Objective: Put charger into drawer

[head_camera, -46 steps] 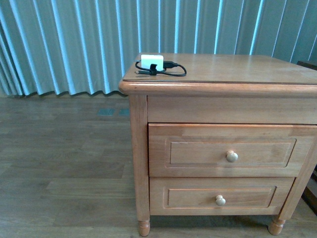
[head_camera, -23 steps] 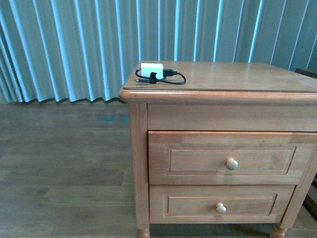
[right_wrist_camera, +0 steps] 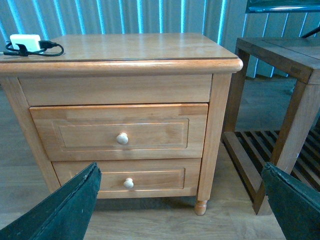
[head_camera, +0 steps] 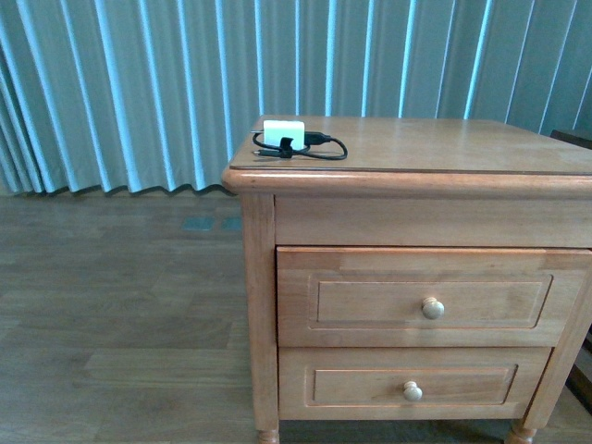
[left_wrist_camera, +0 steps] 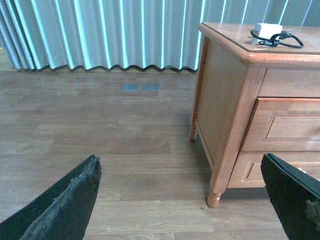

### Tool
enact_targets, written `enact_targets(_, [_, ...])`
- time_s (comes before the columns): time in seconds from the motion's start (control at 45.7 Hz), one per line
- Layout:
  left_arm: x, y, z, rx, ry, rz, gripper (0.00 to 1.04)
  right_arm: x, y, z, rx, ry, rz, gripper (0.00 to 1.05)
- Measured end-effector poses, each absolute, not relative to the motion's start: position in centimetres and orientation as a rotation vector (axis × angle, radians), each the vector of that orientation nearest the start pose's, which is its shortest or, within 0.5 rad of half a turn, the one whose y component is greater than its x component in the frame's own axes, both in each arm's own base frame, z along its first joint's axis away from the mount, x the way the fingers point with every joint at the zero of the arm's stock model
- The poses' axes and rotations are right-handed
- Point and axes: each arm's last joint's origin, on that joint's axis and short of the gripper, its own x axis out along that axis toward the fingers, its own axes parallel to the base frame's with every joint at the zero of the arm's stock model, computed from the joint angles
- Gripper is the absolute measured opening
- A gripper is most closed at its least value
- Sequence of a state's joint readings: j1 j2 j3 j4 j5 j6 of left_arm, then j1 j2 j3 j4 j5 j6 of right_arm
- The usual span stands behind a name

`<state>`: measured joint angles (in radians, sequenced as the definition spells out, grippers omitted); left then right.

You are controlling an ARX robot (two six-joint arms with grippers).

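The white charger (head_camera: 283, 132) with its black cable lies on the nightstand top near the left front corner; it shows too as the charger (left_wrist_camera: 267, 31) and the charger (right_wrist_camera: 25, 42). The drawer (head_camera: 425, 296), the taller upper one with a round pale knob (head_camera: 432, 308), is closed; the right wrist view shows the same drawer (right_wrist_camera: 120, 131). My left gripper (left_wrist_camera: 182, 200) is open above the floor, left of the nightstand. My right gripper (right_wrist_camera: 182, 200) is open in front of the nightstand, well back from it. Neither gripper appears in the front view.
The wooden nightstand (head_camera: 259, 277) stands on a wood floor before blue-grey curtains (head_camera: 139, 83). A shorter lower drawer (head_camera: 412, 387) sits under the upper one. A dark slatted wooden table (right_wrist_camera: 280, 55) stands close to the nightstand's right side.
The front view has shifted slightly, so the nightstand sits a little lower in the picture than a second ago. The charger has not moved on the top.
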<state>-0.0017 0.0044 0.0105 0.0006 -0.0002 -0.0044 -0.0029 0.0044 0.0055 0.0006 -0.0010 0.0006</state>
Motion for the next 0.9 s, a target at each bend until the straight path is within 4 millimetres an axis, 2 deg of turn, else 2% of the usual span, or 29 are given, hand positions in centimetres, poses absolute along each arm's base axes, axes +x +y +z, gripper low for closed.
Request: enact_targets(0.898, [9.73,-0.02,16.68,-0.004,-0.007,-0.002,0.99,9.76,-0.03,16.51,0.001,-0.002,-0.002,0.96])
